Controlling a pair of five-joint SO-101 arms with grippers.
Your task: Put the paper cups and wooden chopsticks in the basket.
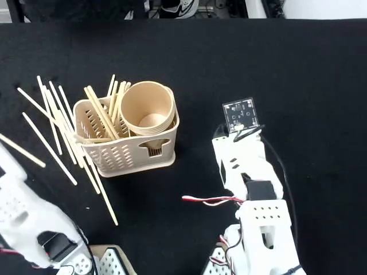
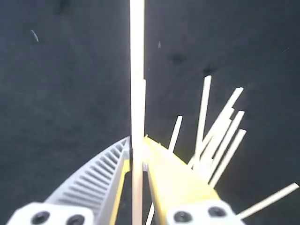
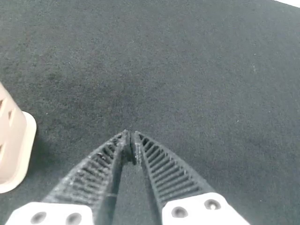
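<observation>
Left tool (image 2: pixel 137 151) was clamped on two chopsticks (image 2: pixel 137 70); right tool (image 3: pixel 130 140) sat pinched together, empty. Cups (image 1: pixel 147 106) were already in the basket (image 1: pixel 129 153), centre-left of the high view, loose sticks (image 1: pixel 57 120) scattered left of it. Next, I'd guess: carry that stick over and drop it in.

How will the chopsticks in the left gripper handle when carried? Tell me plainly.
The chopsticks look thin, straight and wooden, so they are probably stiff and very light. The left gripper pinches them with a long length sticking out, so they may pivot or slip. So slender, they could snap if jammed against the basket.
</observation>
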